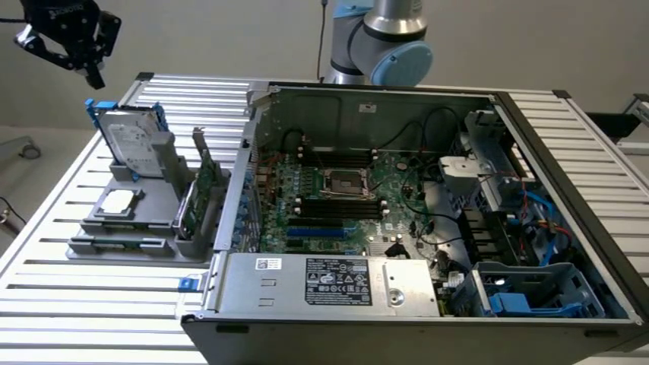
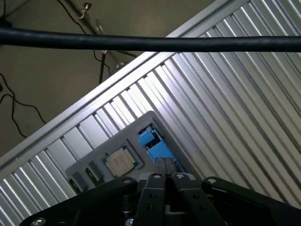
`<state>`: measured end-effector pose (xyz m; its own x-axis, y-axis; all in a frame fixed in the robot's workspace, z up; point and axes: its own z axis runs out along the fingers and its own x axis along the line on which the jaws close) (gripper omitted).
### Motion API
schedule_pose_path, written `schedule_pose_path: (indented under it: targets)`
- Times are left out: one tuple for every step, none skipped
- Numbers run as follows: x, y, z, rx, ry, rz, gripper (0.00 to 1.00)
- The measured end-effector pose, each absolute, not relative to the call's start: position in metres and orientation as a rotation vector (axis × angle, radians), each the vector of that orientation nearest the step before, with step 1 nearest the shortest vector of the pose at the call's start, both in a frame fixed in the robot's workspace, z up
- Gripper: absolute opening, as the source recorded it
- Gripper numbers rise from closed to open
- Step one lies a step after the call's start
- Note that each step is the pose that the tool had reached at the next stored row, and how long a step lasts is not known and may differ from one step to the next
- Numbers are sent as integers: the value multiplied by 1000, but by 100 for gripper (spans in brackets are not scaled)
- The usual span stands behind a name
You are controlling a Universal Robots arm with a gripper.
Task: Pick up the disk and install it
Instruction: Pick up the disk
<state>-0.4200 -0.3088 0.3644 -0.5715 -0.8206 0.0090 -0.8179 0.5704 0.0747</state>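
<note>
The disk [image 1: 135,142] stands upright in a grey holder [image 1: 132,220] on the slatted table, at the exterior view's left. It is silver-grey with a white label and a blue carrier. My gripper [image 1: 93,78] hangs in the air above it, clear of the disk, with nothing held. In the wrist view the two fingertips [image 2: 160,165] lie pressed together, so the gripper [image 2: 164,164] is shut. Just beyond them I see the blue carrier edge of the disk [image 2: 151,143] from above.
An open computer case [image 1: 406,190] fills the table's middle and right, with a blue drive cage [image 1: 537,293] at its near right corner. The holder also carries a small square silver chip [image 1: 118,201] [image 2: 121,161] and a green circuit card [image 1: 206,179]. A black cable [image 2: 150,43] crosses the wrist view.
</note>
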Motion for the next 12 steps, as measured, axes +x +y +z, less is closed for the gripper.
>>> schedule_pose_path:
  targets:
    - [-420,-309,364,1459,-2732,-95,11]
    - [-420,-309,364,1484,-2718,-95,11]
    - [-420,-309,364,1508,-2705,-94,11]
    - [-420,-309,364,1532,-2690,-93,11]
    - [-420,-309,364,1556,-2676,-92,11]
    - [-420,-309,364,1581,-2661,-91,11]
    - [-420,-309,364,1605,-2647,-90,11]
    - [-420,-309,364,1630,-2632,-89,11]
    - [-420,-309,364,1654,-2617,-88,11]
    - [-420,-309,364,1678,-2603,-85,11]
    - [-420,-309,364,1701,-2591,-82,11]
    - [-420,-309,364,1725,-2580,-77,11]
